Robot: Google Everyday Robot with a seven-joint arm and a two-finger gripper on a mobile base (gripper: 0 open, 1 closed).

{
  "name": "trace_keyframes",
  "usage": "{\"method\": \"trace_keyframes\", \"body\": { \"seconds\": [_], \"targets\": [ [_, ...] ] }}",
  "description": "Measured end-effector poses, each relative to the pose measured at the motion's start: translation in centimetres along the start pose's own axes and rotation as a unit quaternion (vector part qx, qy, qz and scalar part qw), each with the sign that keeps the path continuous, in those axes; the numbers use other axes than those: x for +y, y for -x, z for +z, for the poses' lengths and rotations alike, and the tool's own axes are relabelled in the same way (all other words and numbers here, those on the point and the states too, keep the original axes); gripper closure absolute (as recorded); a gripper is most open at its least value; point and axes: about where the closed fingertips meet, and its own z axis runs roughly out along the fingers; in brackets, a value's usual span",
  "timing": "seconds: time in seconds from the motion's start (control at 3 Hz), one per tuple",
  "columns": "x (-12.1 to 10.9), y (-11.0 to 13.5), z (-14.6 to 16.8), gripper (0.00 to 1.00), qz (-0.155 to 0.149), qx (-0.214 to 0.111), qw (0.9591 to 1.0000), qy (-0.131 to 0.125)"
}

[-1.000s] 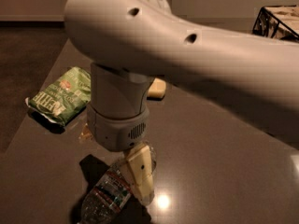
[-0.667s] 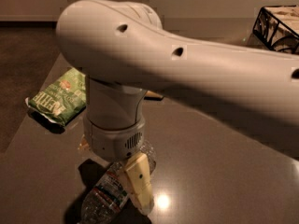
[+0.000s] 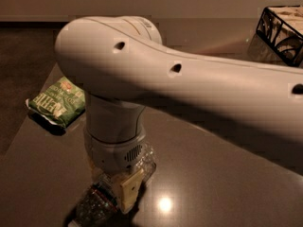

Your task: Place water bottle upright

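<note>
The water bottle lies on its side on the dark table, near the front edge at the lower left. It is clear and ribbed; its middle is hidden by my gripper and its other end shows beside the wrist. My gripper hangs from the thick white arm and is down right on the bottle's middle. The arm hides much of the table behind it.
A green chip bag lies flat on the table at the left, close to the table's left edge. A black wire basket stands at the far right corner. The floor beyond the table is dark.
The arm has swung lower and further left, and the gripper has come down over the bottle's middle, hiding more of it. The bottle has shifted a little to the left; the chip bag has not moved.
</note>
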Motion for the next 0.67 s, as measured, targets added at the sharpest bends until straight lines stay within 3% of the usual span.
{"method": "trace_keyframes", "body": {
  "seconds": [0.33,0.67],
  "targets": [
    [0.0,-0.3,-0.4,0.65,0.013,-0.019,0.9996,-0.016],
    [-0.2,-1.6,-2.6,0.88,0.037,-0.055,0.9961,-0.059]
  ]
}}
